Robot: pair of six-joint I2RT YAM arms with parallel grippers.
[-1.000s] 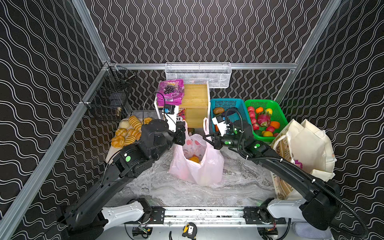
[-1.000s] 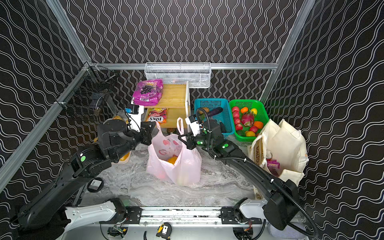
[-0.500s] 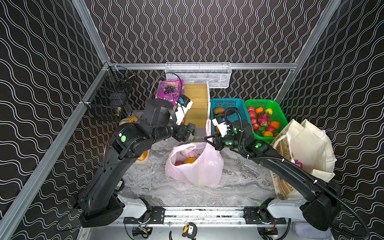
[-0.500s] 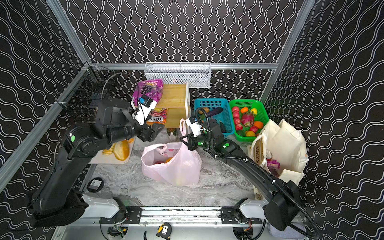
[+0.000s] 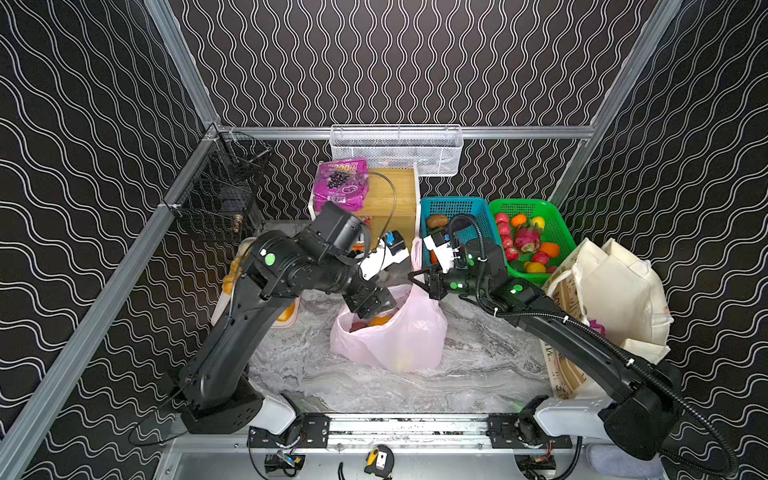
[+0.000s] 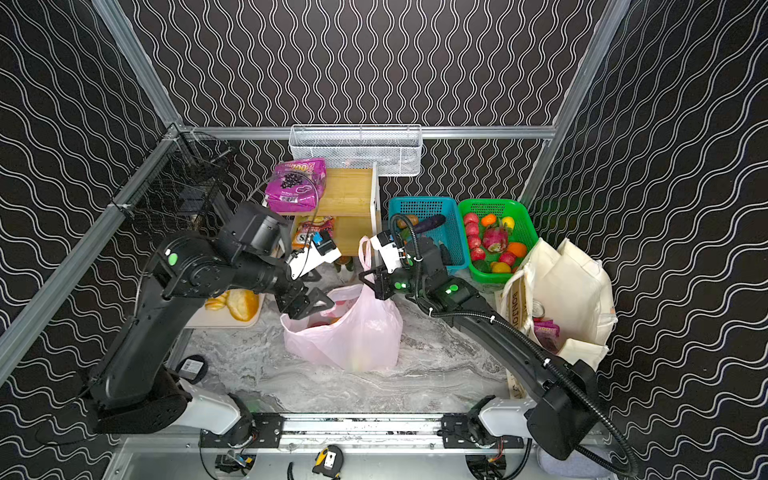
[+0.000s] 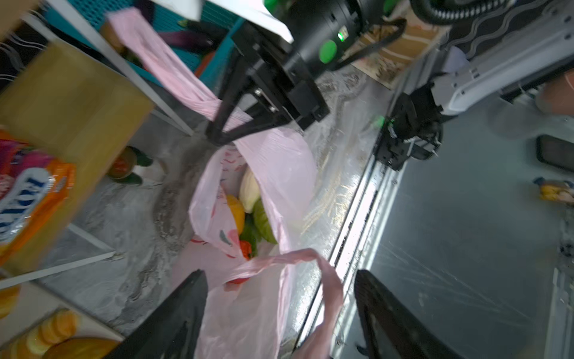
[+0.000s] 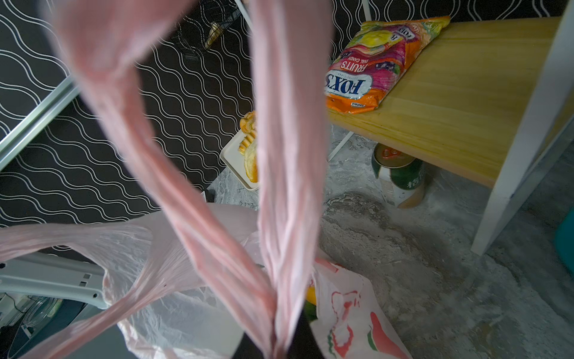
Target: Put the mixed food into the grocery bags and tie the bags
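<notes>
The left gripper, jaws spread, hovers over the loose handle of the pink bag, which sits mid-way across the worktop with vegetables inside. It should close squarely on that loop, then cross it with the far handle, which the right gripper pinches taut. The cream tote slumps at the worktop's right edge.

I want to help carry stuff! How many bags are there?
2. A pink plastic bag sits in the middle of the table. A cream cloth bag stands on the right, beside the green basket. Its folds might hide another.
</notes>
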